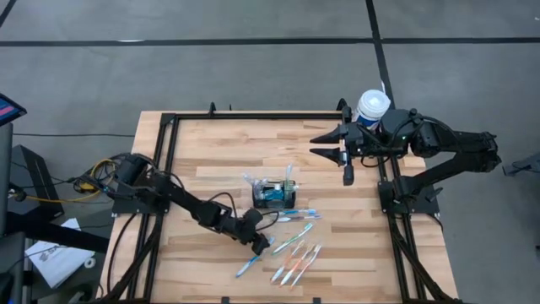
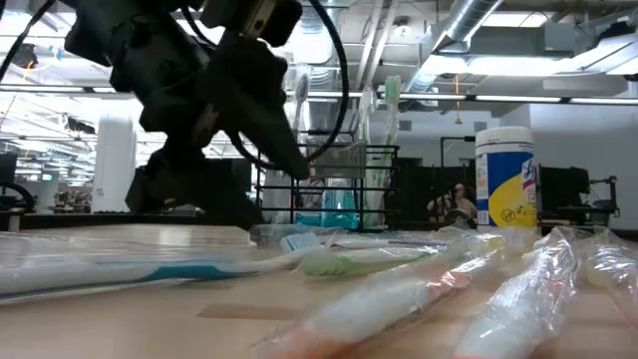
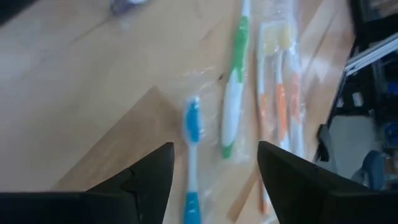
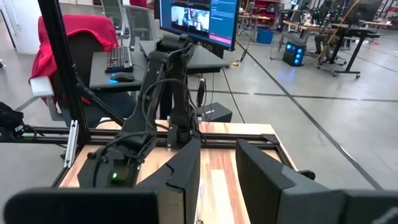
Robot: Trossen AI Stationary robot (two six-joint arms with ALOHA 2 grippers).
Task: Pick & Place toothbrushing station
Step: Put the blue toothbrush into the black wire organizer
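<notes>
The toothbrushing station, a black wire-mesh caddy [image 1: 275, 195] [image 2: 349, 189], stands on its base mid-table with wrapped brushes upright in it. Nearer the front edge lie wrapped toothbrushes: a blue one [image 1: 251, 265] [image 3: 192, 130], a green one [image 1: 294, 239] [image 3: 234, 106] and orange ones [image 1: 297, 266] [image 3: 280, 106]. My left gripper [image 1: 261, 247] [image 3: 214, 147] slants down over them, open, its fingers on either side of the blue brush without touching it. My right gripper [image 1: 318, 145] [image 4: 217, 180] waits high at the far right, pointing level toward the left, fingers a little apart with nothing between them.
A white tub with a yellow-blue label [image 1: 372, 105] [image 2: 505, 179] stands at the table's far right corner behind the right arm. Another blue toothbrush [image 1: 299, 214] lies just in front of the caddy. A black frame rail [image 1: 253, 116] runs round the table edges.
</notes>
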